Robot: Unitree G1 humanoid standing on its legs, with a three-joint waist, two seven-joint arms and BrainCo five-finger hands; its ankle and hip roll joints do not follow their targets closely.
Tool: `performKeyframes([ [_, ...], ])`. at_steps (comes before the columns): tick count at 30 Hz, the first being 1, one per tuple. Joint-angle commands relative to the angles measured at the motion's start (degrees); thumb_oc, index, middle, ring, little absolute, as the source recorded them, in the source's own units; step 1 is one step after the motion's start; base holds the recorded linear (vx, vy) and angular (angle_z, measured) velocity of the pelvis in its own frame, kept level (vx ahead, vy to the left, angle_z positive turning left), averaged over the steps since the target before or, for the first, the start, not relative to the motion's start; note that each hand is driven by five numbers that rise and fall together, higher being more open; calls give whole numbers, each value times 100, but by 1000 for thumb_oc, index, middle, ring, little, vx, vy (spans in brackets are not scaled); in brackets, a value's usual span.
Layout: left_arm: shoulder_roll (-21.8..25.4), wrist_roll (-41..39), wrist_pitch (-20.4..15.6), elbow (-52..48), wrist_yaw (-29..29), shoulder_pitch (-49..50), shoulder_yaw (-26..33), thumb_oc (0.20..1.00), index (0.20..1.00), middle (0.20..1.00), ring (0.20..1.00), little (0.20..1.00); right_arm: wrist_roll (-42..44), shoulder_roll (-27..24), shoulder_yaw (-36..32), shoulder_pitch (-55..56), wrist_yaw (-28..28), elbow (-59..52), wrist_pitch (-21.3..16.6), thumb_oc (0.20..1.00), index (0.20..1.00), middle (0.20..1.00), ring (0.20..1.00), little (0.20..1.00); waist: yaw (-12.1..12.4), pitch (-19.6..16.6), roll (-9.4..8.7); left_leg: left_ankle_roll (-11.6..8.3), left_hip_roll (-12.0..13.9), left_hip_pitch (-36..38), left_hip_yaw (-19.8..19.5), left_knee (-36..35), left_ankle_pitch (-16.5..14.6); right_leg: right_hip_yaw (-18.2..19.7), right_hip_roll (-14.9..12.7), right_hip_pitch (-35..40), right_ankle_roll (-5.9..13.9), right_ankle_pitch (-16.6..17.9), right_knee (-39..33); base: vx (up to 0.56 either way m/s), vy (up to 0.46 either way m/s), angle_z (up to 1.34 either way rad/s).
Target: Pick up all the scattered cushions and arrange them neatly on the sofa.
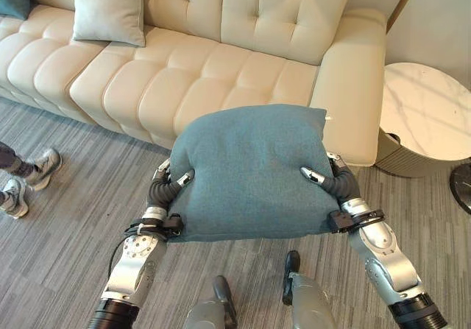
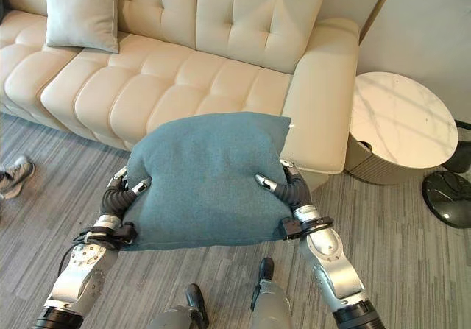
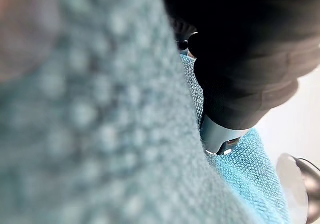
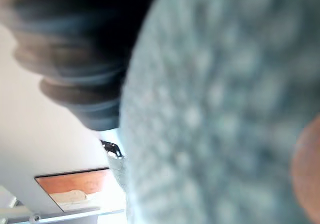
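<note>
Before the cream sofa (image 1: 221, 71), we carry a teal cushion (image 1: 250, 171) above the carpet.
Left hand (image 1: 171, 182) and right hand (image 1: 327, 176) pinch its sides; a weak pinch could drop it.

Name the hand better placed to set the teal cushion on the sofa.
Neither alone. The left hand and right hand clamp opposite sides of the teal cushion, thumbs hooked over its top; both should likely carry it to the sofa seat ahead.

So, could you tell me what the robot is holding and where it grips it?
The teal cushion, clasped between the left hand and right hand at its side edges.
</note>
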Motion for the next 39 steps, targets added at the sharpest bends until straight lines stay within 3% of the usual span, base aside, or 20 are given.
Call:
performKeyframes([
  [1, -97, -56, -594, -843, -353, -700, -629, 200, 200, 200, 200, 200, 467, 417, 442, -692, 505, -709, -533, 200, 200, 200, 200, 200, -135, -95, 116, -89, -409, 424, -286, -141, -430, -182, 616, 302, 131, -321, -904, 284, 78, 2],
  [5, -234, 2, -596, -709, -431, -723, -659, 200, 200, 200, 200, 200, 567, 306, 374, -613, 596, -728, -554, 200, 200, 200, 200, 200, -323, -168, 91, -208, -595, 866, -511, -82, -795, -497, 747, 94, 278, -190, -1795, 336, 43, 37],
  [9, -327, 52, -604, -701, -472, -552, -623, 200, 200, 200, 200, 200, 575, 169, 324, -423, 697, -734, -516, 200, 200, 200, 200, 200, -446, -317, 143, -343, -586, 1261, -615, -19, -895, -998, 622, 56, 275, 62, -1984, 415, -35, 36],
  [10, -325, 50, -603, -700, -472, -546, -621, 200, 200, 200, 200, 200, 574, 172, 329, -420, 698, -732, -514, 200, 200, 200, 200, 200, -427, -318, 218, -355, -510, 1305, -650, -12, -982, -956, 707, 82, 324, -43, -1947, 494, -81, 29],
  [12, -370, 54, -583, -690, -503, -312, -621, 200, 200, 200, 200, 200, 565, 87, 221, -145, 719, -824, -516, 200, 200, 200, 200, 200, -538, -450, 187, -527, -510, 1452, -757, 315, -781, -825, 655, 242, 139, 44, -1866, 528, -156, 16],
  [14, -401, 40, -561, -666, -497, -245, -656, 200, 200, 200, 200, 200, 527, -8, 187, -91, 707, -706, -541, 200, 200, 200, 200, 200, -584, -489, 266, -867, -263, 1230, -734, 1081, -199, -684, 754, 437, -29, 8, -1814, 383, -154, 25],
  [15, -402, 41, -561, -666, -497, -245, -656, 200, 200, 200, 200, 200, 528, -10, 188, -91, 707, -705, -542, 200, 200, 200, 200, 200, -586, -493, 272, -871, -256, 1220, -737, 1095, -207, -689, 758, 435, -31, 7, -1815, 270, -138, 25],
  [16, -409, 15, -549, -653, -529, -218, -647, 200, 200, 200, 200, 200, 523, -58, 149, -61, 707, -684, -527, 200, 200, 200, 200, 200, -617, -529, 286, -1039, -54, 1108, -693, 1615, 154, -672, 830, 540, -190, -118, -1774, 352, -196, 11],
  [17, -386, 27, -533, -638, -512, -167, -649, 200, 200, 200, 200, 200, 553, -113, 74, -40, 623, -655, -567, 200, 200, 200, 200, 200, -577, -509, 287, -1011, 44, 747, -722, 2498, 536, -534, 1031, 772, -423, -369, -1758, 452, -242, 0],
  [19, -409, 35, -512, -543, -490, -262, -696, 200, 200, 200, 200, 200, 547, -160, 30, -31, 585, -566, -529, 200, 200, 200, 200, 200, -540, -479, 176, -794, 135, 175, -676, 2668, 240, -315, 1036, 968, -443, -500, -1814, 291, -123, -33],
  [20, -411, 35, -513, -540, -490, -265, -698, 200, 200, 200, 200, 200, 547, -162, 28, -32, 585, -565, -529, 200, 200, 200, 200, 200, -530, -480, 189, -793, 149, 164, -670, 2690, 222, -310, 1049, 958, -443, -504, -1807, 190, 9, -37],
  [21, -419, 46, -504, -521, -492, -329, -717, 200, 200, 200, 200, 200, 522, -199, -27, -62, 542, -556, -555, 200, 200, 200, 200, 200, -530, -445, 136, -683, 285, 3, -627, 2402, 11, -155, 1027, 1033, -388, -568, -1815, 186, 59, -30],
  [23, -397, 73, -489, -532, -516, -361, -715, 200, 200, 200, 200, 200, 510, -179, -104, -85, 520, -603, -577, 200, 200, 200, 200, 200, -454, -411, 52, -577, 273, -273, -746, 1744, -224, 105, 984, 1154, -314, -646, -1815, 256, 105, -57],
  [25, -386, 103, -488, -531, -535, -382, -721, 200, 200, 200, 200, 200, 523, -129, -158, -8, 529, -615, -582, 200, 200, 200, 200, 200, -351, -381, 14, -649, 251, -549, -1169, 688, 62, 419, 1030, 1266, -258, -712, -1772, 304, 172, -79],
  [26, -384, 146, -462, -500, -518, -331, -685, 200, 200, 200, 200, 200, 497, -88, -213, 38, 502, -561, -571, 200, 200, 200, 200, 200, -204, -328, 18, -784, 162, -761, -1758, 206, 500, 733, 1157, 1439, -275, -790, -1697, 283, 157, -81],
  [28, -376, 184, -450, -492, -491, -279, -663, 200, 200, 200, 200, 200, 496, -61, -283, 99, 493, -530, -570, 200, 200, 200, 200, 200, -182, -327, 9, -827, 143, -914, -1974, 137, 640, 872, 1192, 1504, -271, -827, -1696, 281, 204, -94],
  [29, -364, 201, -408, -575, -573, -143, -652, 200, 200, 200, 200, 200, 474, -23, -266, 190, 558, -542, -553, 200, 200, 200, 200, 200, -168, -348, 45, -805, 108, -769, -2079, 101, 526, 1101, 1244, 1516, -229, -899, -1557, 359, 331, -111],
  [35, -147, 385, -336, -582, -613, 134, -474, 200, 200, 200, 200, 200, 141, 141, -73, 119, 672, -511, -419, 200, 200, 200, 200, 200, -36, -405, -33, -494, 81, -375, -1359, 83, 260, 1439, 1011, 1406, -10, -787, -1090, 248, 302, -106],
  [36, -95, 401, -354, -574, -591, 157, -411, 200, 200, 200, 200, 200, 154, 230, 2, 34, 730, -485, -392, 200, 200, 200, 200, 200, 14, -411, -59, -409, 88, -182, -1034, 33, 198, 1293, 921, 1291, 68, -644, -836, 140, 176, -85],
  [39, -63, 390, -390, -546, -530, 179, -341, 200, 200, 200, 200, 200, 197, 319, 57, 9, 751, -475, -396, 200, 200, 200, 200, 200, 30, -435, -70, -342, 51, 45, -776, -75, 101, 958, 803, 1146, 153, -484, -692, 118, 139, -94],
])
